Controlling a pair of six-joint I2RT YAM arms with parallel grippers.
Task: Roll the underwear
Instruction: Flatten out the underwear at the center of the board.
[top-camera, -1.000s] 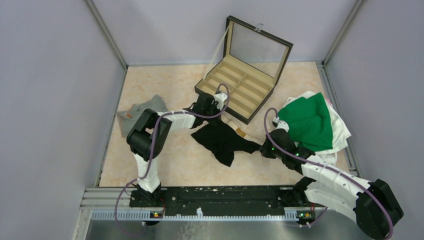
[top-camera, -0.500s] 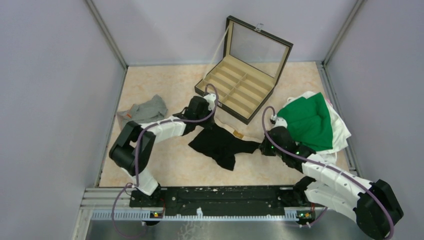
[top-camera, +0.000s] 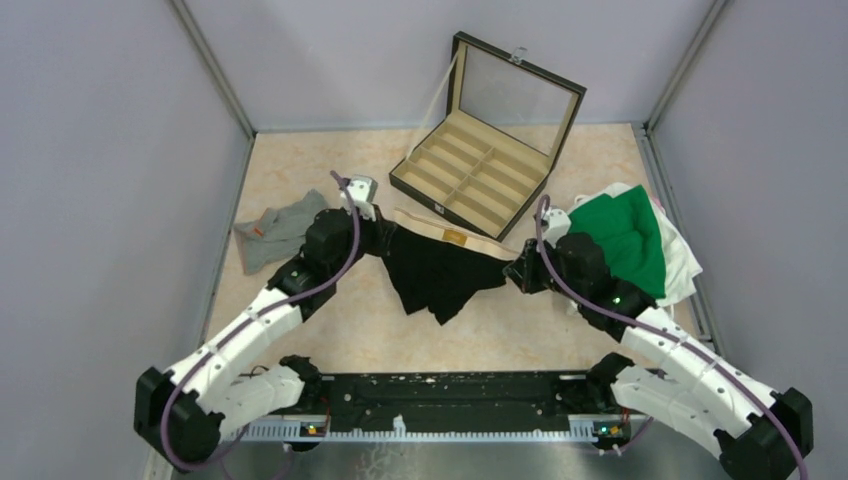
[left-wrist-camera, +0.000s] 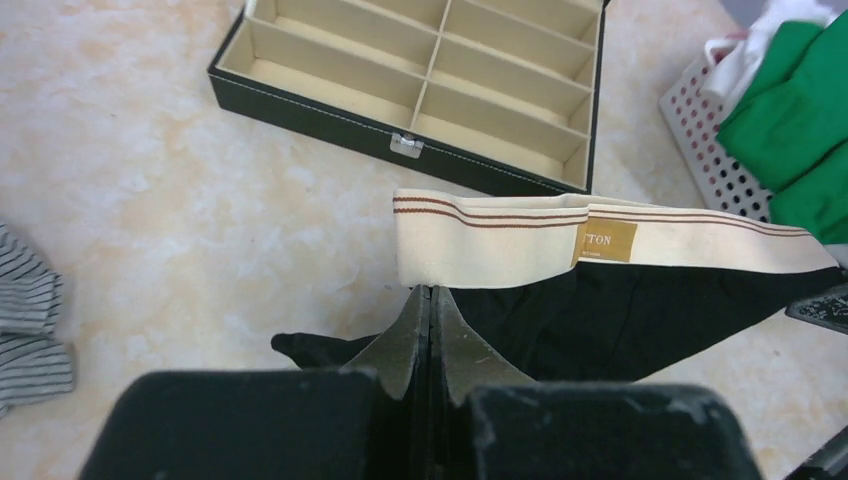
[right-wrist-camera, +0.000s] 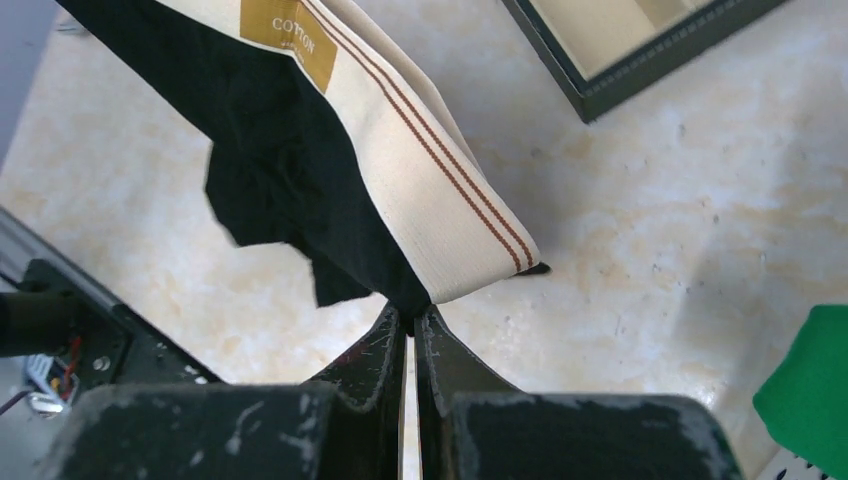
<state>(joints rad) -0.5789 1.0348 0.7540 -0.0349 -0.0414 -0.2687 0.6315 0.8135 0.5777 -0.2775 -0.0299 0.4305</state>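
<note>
Hanging over the desk: black underwear, cream waistband stretched along the top.
Open compartmented case just behind it. Grey underwear lies at the desk's left, well apart. Left claw is pinched tight on the waistband's left end, right claw on its right end.

You have the black underwear hanging spread, its cream waistband stretched taut along the top. The heather grey underwear lies crumpled well to its left.
</note>
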